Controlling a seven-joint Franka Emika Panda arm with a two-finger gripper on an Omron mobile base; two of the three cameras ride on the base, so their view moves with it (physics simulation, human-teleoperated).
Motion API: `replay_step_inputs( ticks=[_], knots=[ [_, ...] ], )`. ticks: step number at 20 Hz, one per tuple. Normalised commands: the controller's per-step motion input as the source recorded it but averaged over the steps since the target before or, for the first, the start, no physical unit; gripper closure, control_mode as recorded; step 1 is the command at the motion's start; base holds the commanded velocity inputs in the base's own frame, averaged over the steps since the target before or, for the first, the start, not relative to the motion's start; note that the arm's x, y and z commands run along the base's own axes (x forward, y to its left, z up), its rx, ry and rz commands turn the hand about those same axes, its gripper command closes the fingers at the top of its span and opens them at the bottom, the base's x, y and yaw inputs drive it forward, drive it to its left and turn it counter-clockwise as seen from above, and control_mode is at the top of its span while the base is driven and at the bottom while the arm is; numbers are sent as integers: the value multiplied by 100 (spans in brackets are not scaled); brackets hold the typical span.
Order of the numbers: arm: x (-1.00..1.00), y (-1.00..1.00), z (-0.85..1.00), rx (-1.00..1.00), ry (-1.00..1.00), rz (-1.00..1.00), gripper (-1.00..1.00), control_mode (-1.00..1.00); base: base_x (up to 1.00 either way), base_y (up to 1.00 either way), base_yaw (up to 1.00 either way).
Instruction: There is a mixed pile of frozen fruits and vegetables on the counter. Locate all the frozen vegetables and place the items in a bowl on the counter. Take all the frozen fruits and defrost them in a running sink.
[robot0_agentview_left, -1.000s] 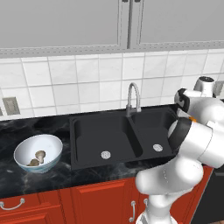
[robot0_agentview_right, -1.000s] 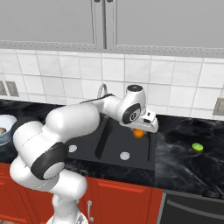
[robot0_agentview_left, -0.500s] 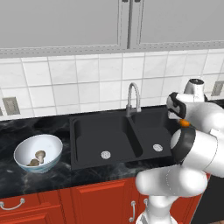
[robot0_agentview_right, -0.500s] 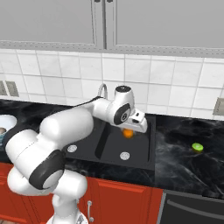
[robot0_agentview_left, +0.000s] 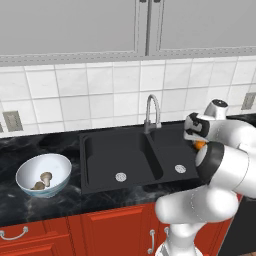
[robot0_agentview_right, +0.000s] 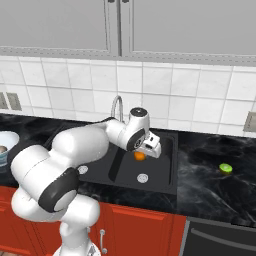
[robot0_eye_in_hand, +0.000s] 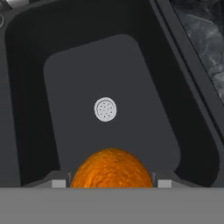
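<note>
My gripper is shut on the orange frozen fruit, a small ball held above the right basin of the black sink. In the hand view the orange ball sits between my fingertips, over the basin floor and its silver drain. The left base view shows the same ball half hidden behind my arm. The lime green fruit lies on the counter to the right of the sink. Two tan mushroom vegetables rest in the bowl at the left.
The curved silver faucet rises behind the divider between the two basins. The left basin has its own drain. A wall outlet sits on the tiles at the far left. Red cabinets run below the counter.
My gripper has carried the orange ball leftward from the sink's right edge to over the right basin, and slightly lower. The green fruit and the bowl have stayed put.
</note>
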Motion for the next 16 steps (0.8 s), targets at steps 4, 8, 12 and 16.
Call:
replay_step_inputs(
  ticks=[4, 8, 12, 16],
  knots=[
    [7, 24, -8, -4, 0, -5, 100, -100, 0, 0, 0],
    [14, 16, -16, -6, 0, -5, 100, -100, 0, 0, 0],
    [9, 0, -49, 0, 0, -1, 100, -100, 0, 0, 0],
    [3, 0, -40, 0, -2, 0, 100, -100, 0, 0, 0]
  ],
)
